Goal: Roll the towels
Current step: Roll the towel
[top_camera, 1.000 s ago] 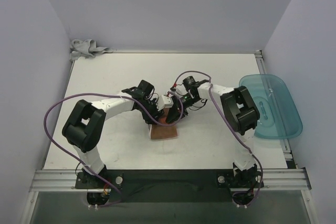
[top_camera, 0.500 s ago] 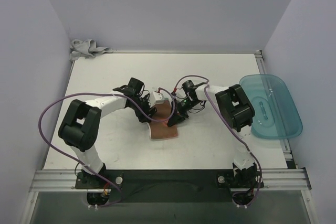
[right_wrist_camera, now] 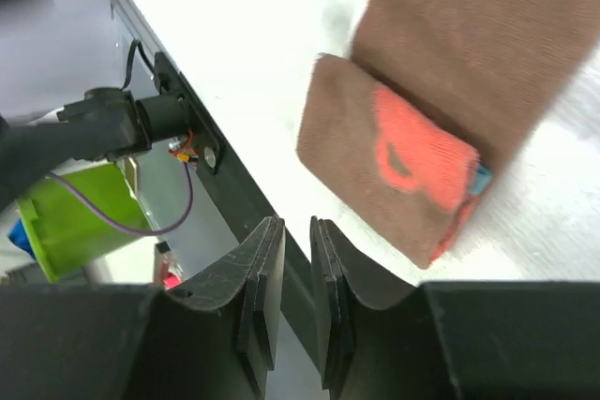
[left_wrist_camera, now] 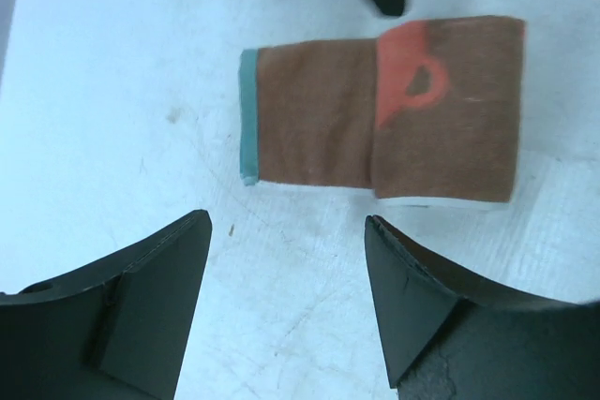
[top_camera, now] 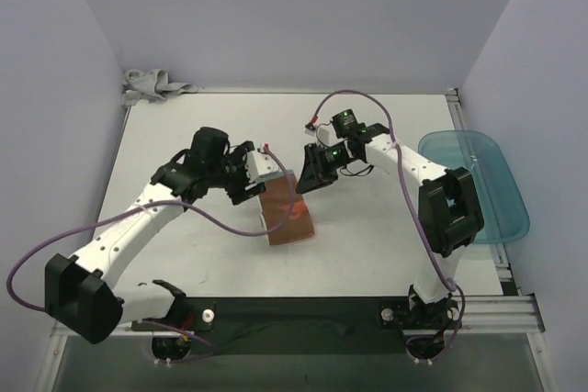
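Left gripper (left_wrist_camera: pixel 286 231): jaws wide apart, empty, hovering over the table (left_wrist_camera: pixel 112 91) just beside the brown towel (left_wrist_camera: pixel 394 124). Right gripper (right_wrist_camera: pixel 295 224): jaws almost together, nothing between them, near the towel's folded end. The towel lies mid-table, partly rolled, unheld. Risk: the loose fold may spring open, or the cloth may slide under a one-sided push. The grey towel (top_camera: pixel 152 85) sits bunched in the far left corner, unrolled.

The folded towel (top_camera: pixel 287 213) lies at the middle of the table (top_camera: pixel 184 135). The left tool (top_camera: pixel 253 174) stands left of its far end and the right tool (top_camera: pixel 310 174) stands right of it. The crumpled towel (top_camera: pixel 152 86) lies at the far left corner. The tray (top_camera: pixel 487 199) sits at the right edge.
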You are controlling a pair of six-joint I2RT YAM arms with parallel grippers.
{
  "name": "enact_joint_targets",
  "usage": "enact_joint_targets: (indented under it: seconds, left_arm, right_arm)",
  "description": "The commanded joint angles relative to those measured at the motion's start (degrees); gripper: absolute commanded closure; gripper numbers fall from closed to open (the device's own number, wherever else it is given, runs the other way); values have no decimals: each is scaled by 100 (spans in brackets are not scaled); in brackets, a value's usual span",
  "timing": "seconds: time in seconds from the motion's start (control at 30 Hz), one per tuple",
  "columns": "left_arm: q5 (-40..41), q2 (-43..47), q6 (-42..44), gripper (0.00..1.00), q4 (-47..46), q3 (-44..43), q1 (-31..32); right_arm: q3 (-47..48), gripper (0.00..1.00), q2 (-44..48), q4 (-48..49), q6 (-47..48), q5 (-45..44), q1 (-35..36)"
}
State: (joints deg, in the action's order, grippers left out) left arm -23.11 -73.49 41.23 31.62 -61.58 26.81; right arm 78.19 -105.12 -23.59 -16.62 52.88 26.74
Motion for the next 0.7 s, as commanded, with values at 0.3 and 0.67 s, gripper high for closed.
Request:
enact_joint_targets:
  seconds: [0.3,0.67]
  left_arm:
    - [3339,-498,-677,22,-585,1008,3453]
    - [3813,-1799,-678,22,-1973,1314,3911]
  right_arm:
    - [205,89,-1272,-277,362,73,569]
    - [258,90,-2486,153,-262,679,305]
